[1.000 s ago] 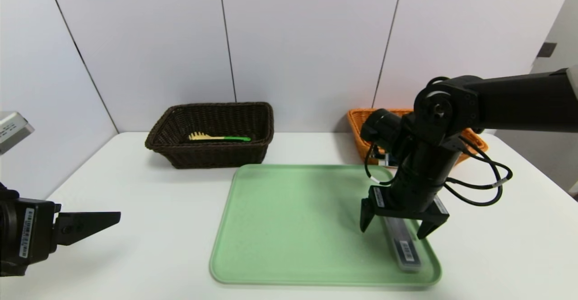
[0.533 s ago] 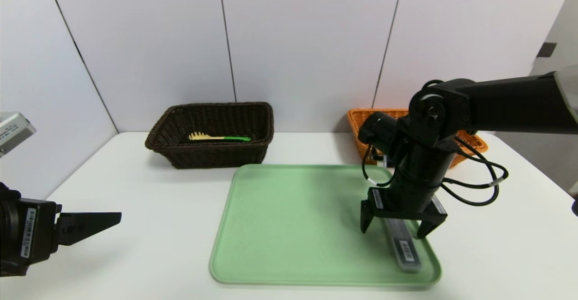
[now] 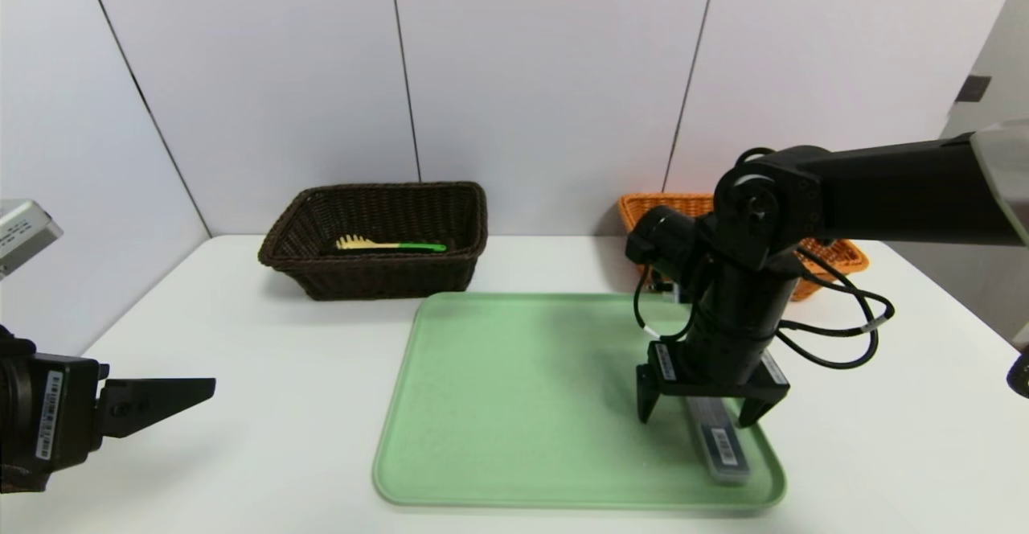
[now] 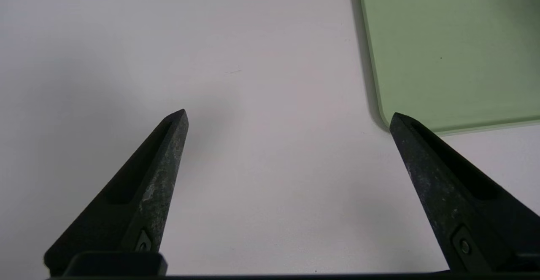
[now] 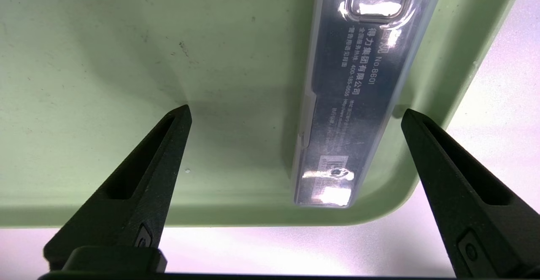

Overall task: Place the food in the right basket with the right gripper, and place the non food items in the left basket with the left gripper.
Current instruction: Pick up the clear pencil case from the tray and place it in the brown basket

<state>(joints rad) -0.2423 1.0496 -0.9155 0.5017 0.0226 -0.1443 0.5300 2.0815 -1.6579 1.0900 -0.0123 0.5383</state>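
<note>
Nearest of all, the left gripper (image 3: 161,401) hung low over the bare white desk (image 3: 265,405) at the near left, its fingers (image 4: 162,174) spread wide with nothing between them, the corner of the green tray (image 4: 447,52) just beyond one tip. A little farther in, the right gripper (image 3: 701,413) pointed straight down over the tray's near right corner, fingers (image 5: 143,179) set well apart and straddling a long clear plastic case (image 3: 718,441) (printed label and barcode facing up). The case lay flat on the tray (image 3: 522,405), running lengthways close along the right rim; neither fingertip was touching it in the wrist view, one tip out over open tray floor, the other over the rim side. The rest of the tray floor showed only green. Beyond the tray on the left sat the dark brown basket (image 3: 378,273), and inside it lay a comb (image 3: 390,244) with a green handle and pale teeth. Farthest right, against the wall panels, the orange basket (image 3: 647,208) peeked out from behind the right arm, its contents hidden.
</note>
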